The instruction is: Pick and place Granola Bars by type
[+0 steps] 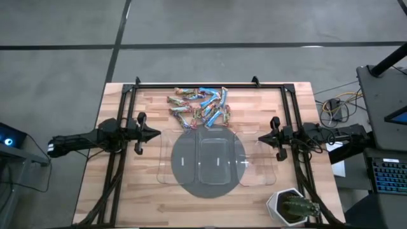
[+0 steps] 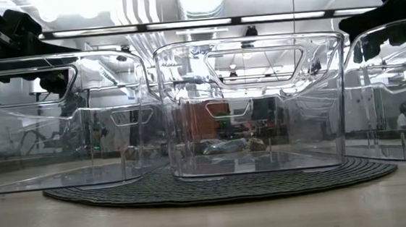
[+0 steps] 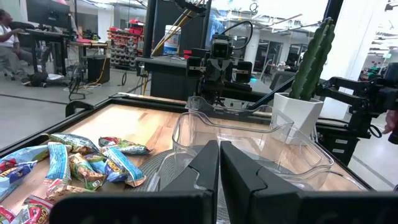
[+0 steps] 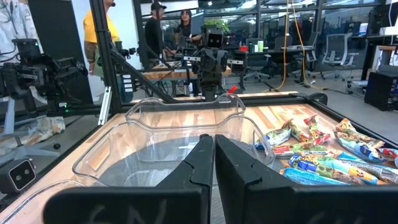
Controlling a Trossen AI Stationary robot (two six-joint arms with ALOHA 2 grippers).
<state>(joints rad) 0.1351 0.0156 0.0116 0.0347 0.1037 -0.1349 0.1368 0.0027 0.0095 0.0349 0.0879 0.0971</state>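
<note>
The Granola Bars (image 1: pixel 200 106) lie in a loose heap on the wooden table near its far edge, in blue, orange-brown and red-multicoloured wrappers; they also show in the left wrist view (image 3: pixel 81 165) and the right wrist view (image 4: pixel 323 152). My left gripper (image 1: pixel 158 134) hangs shut at the table's left side, pointing level toward the middle. My right gripper (image 1: pixel 259 138) hangs shut at the right side, pointing level toward the middle. Both are above the table, apart from the bars, with nothing between their fingers.
Three clear plastic trays (image 1: pixel 182 160) (image 1: pixel 213 158) (image 1: pixel 257 164) stand side by side over a round dark mat (image 1: pixel 210 189), near of the bars. A potted cactus (image 1: pixel 294 207) stands at the near right corner. A black frame (image 1: pixel 191 86) runs along the table's far edge and sides.
</note>
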